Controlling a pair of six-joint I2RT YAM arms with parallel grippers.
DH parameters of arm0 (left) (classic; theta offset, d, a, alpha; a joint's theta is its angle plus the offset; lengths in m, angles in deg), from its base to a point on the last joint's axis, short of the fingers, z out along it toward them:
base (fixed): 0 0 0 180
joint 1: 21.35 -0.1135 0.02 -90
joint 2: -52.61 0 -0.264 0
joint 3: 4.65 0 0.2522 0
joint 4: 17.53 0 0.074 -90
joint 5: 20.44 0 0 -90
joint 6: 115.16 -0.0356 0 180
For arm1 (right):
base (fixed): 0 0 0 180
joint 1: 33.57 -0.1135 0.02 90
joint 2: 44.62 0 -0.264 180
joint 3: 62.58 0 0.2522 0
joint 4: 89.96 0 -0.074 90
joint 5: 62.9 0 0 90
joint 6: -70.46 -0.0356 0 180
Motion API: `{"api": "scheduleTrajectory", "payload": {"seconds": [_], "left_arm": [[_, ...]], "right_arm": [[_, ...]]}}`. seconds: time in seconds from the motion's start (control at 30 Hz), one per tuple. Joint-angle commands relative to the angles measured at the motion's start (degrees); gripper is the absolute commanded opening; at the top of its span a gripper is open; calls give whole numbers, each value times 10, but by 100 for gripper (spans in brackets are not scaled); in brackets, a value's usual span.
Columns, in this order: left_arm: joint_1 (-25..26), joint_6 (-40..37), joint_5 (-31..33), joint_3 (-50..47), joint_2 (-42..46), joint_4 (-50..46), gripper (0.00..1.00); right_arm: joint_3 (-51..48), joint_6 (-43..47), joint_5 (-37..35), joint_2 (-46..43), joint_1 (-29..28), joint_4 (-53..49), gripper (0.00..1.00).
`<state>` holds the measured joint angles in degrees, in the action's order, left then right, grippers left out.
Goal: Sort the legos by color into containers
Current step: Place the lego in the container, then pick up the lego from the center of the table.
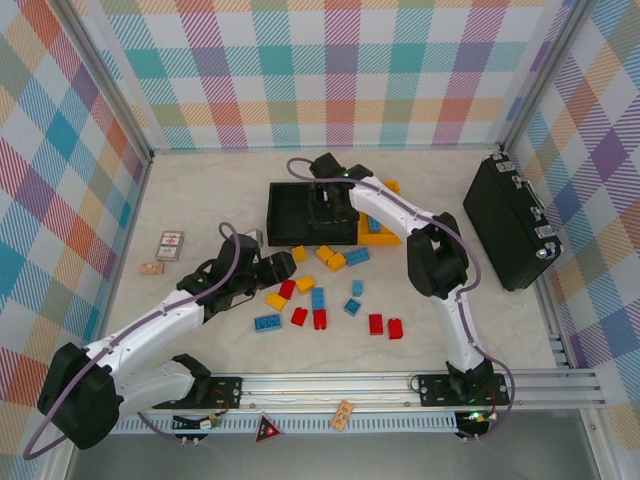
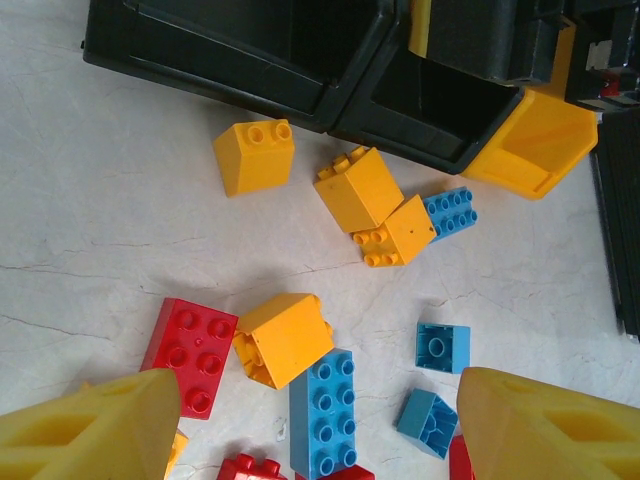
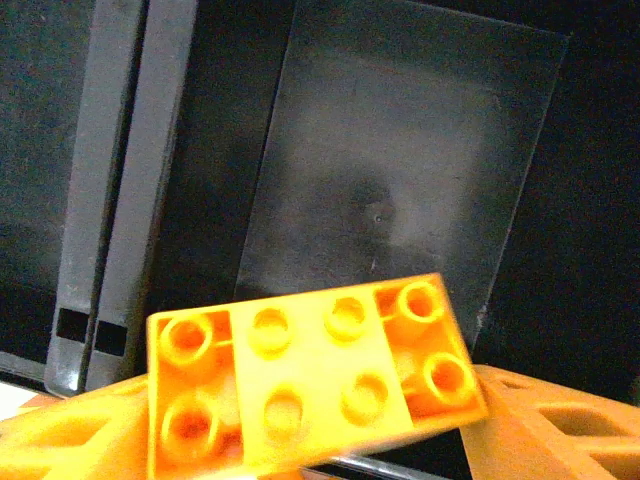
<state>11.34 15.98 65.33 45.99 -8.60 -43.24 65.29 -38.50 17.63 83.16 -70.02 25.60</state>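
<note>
Setting: A pale bench (image 1: 200, 190) is seen from above, enclosed by plaid walls, with two arms bolted at its 6 o'clock edge.
Containers: Two black bins are set side by side toward 12 o'clock, the left black bin (image 1: 288, 212) and the right black bin (image 2: 410, 145). A yellow-orange bin (image 1: 386, 237) is pressed against the right one at its 3 o'clock side, and a blue brick (image 1: 373, 224) is seen inside it.
Loose legos: Red, yellow and blue bricks are scattered at the bench centre, at 6 o'clock of the bins. Several yellow ones are found just beside the bins, and the red ones lie nearer the arm bases.
Left end effector: The left end effector (image 1: 285, 268) is released, with its yellow fingers (image 2: 90, 430) spread wide over the 9 o'clock side of the scatter. Nothing is held. In the wrist view a yellow brick (image 2: 285, 340), a red brick (image 2: 190, 355) and a long blue brick (image 2: 322, 410) are seen on the bench between the fingers.
Right end effector: The right end effector (image 1: 332, 208) is clenched on a yellow eight-stud brick (image 3: 310, 385), which is held over the dark inside of the right black bin.
Other objects: A large black case (image 1: 510, 225) is laid at 3 o'clock, and two small cards (image 1: 170, 245) at 9 o'clock.
</note>
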Motion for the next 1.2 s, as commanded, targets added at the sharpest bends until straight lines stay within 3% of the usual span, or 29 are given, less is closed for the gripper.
{"api": "scheduleTrajectory", "payload": {"seconds": [0.0,0.37,0.83,1.03,1.17], "left_arm": [[-6,7,-3,-8,9,-1,73],[-6,1,-1,-5,4,-5,73],[-4,-27,-48,15,-50,11,73],[1,-47,-101,18,-75,35,72],[4,-42,-100,16,-91,40,72]], "right_arm": [[28,3,-10,11,-2,-21,71],[-18,4,-9,-52,-11,5,70],[-298,-48,1,-258,-26,69,67],[-388,-94,5,-295,-29,72,65],[-431,-121,11,-296,-32,79,64]]}}
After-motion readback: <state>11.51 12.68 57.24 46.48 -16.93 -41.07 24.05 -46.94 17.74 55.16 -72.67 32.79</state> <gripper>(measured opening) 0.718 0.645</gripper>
